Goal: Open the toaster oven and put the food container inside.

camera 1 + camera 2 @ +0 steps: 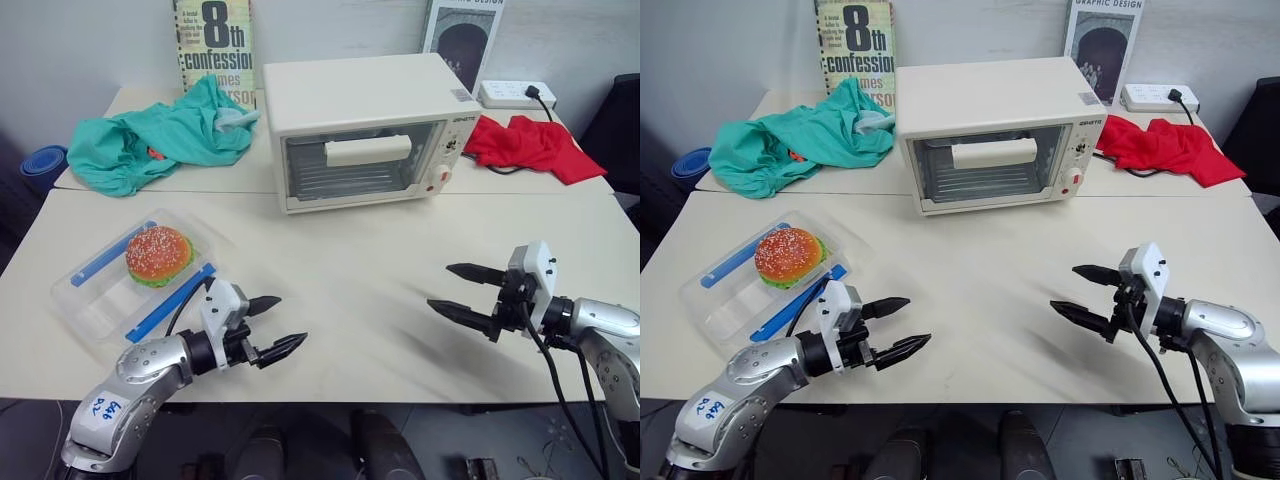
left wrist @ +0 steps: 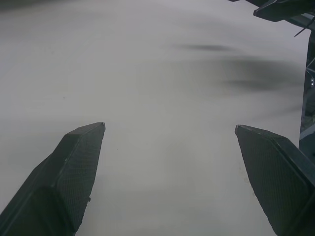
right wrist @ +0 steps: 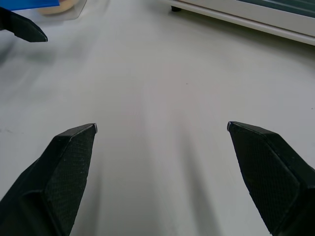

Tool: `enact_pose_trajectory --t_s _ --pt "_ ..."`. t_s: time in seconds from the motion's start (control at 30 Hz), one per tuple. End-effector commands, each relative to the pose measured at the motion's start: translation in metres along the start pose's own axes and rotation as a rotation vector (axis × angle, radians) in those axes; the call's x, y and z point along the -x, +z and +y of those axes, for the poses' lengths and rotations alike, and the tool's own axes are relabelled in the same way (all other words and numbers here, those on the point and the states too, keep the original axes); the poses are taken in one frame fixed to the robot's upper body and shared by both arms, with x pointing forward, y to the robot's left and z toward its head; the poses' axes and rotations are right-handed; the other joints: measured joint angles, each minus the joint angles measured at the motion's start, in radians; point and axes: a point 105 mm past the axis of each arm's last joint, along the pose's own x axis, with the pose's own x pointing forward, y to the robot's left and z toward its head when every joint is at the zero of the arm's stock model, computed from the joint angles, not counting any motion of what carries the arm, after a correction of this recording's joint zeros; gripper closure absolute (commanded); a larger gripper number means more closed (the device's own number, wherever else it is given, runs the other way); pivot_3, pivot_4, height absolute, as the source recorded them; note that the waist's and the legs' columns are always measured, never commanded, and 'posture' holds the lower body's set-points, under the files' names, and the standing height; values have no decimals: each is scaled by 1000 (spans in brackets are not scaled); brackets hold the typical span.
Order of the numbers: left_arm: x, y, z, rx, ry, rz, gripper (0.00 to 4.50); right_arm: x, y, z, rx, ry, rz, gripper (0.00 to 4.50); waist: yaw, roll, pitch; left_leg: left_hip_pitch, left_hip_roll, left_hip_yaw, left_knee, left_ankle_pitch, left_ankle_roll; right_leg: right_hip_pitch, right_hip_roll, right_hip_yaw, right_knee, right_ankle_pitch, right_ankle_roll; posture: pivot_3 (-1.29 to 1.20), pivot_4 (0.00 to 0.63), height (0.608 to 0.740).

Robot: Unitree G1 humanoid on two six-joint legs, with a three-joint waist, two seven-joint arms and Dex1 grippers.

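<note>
The toaster oven (image 1: 362,130) stands at twelve o'clock, toward the far side of the counter (image 1: 350,260), its glass door shut and the cream bar handle across the window. The food container (image 1: 135,280) lies at about nine o'clock near the counter's left edge, flat, with the sesame-bun burger inside and two blue clip strips showing.

A wide bare stretch of counter runs from the near edge up to the oven's front, between the two arms. The left pincer (image 1: 272,325) hovers at seven o'clock just beside the container's near right corner, not touching it, jaws spread and empty. The right pincer (image 1: 462,292) hovers at four o'clock, well apart from everything, likewise spread and holding nothing. Both point inward toward each other over the open middle.

Behind the oven the room tightens: a teal cloth (image 1: 160,140) at ten o'clock, a red cloth (image 1: 525,145) at two o'clock, touching or nearly touching the oven's right side, a power strip (image 1: 515,94), and two books (image 1: 215,45) leaning on the wall, their tops cut off. The oven's knobs are too small to read. A seam crosses the counter just behind the oven's front.
</note>
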Motion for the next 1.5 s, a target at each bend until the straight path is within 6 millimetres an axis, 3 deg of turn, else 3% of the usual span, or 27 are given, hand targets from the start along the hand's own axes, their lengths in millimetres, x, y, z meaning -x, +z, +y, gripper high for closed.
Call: enact_pose_trajectory --t_s 0.03,0.37,0.63,0.77,0.87,1.03,1.13,1.27,1.5 --pt "2 4 2 -28 -8 -9 0 0 7 2 18 -1 -32 63 0 0 0 0 0 0 0 0 0 0 0 0 0 0 0 0 150 740" --pt "0 3 6 11 12 -22 0 -6 -2 -2 40 -32 32 63 0 0 0 0 0 0 0 0 0 0 0 0 0 0 0 0 150 740" --pt "7 18 -9 54 -85 -26 0 -14 15 -6 -12 -4 -25 63 -2 0 0 0 0 0 0 0 0 0 0 0 1 0 0 0 150 740" --pt "22 47 -22 44 -195 -83 0 -20 37 -13 -35 32 -100 63 -2 0 0 0 0 0 0 0 0 0 0 0 1 -1 -1 0 150 740" --pt "40 95 -14 -22 -218 -199 0 -34 68 -36 -25 3 -183 63 -4 0 3 0 1 0 1 0 0 0 0 0 1 -1 -1 0 150 740" --pt "47 146 -1 -87 -243 -288 0 -59 108 -64 -93 -35 -305 63 -6 0 4 1 0 0 1 1 0 0 0 -1 2 0 -1 0 150 740" --pt "37 161 8 -131 -240 -276 0 -77 123 -68 -103 -21 -335 63 -7 0 4 -1 0 0 0 1 0 -2 0 -1 2 1 1 0 150 740" --pt "24 169 13 -195 -250 -249 0 -99 121 -68 -61 -9 -292 63 -6 0 4 -9 0 0 -1 1 -1 -10 0 -1 3 1 1 0 150 740" --pt "15 173 16 -245 -251 -251 0 -112 134 -60 -28 43 -332 63 -8 0 4 -33 -1 3 3 5 -8 -38 -2 -1 13 2 2 0 150 740"
